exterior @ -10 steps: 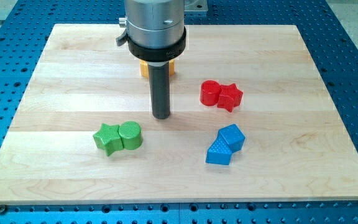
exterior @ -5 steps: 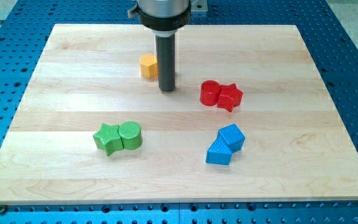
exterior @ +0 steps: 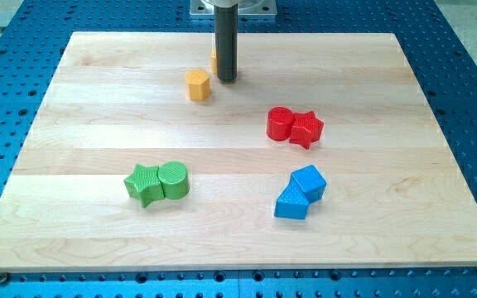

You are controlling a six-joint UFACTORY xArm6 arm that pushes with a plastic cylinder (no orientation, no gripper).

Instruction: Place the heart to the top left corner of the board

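My tip [exterior: 226, 79], a bare rod with no jaws to open or hold anything, has a yellow sliver, likely the heart [exterior: 214, 60], mostly hidden just at its upper left; probably light, rigid and slippery, so push its right flank.

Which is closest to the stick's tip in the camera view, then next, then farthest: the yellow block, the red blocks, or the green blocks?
Measured from my tip:
1. Yellow block, just to the tip's left.
2. Red blocks, lower right of it.
3. Green blocks, toward the view's bottom left.
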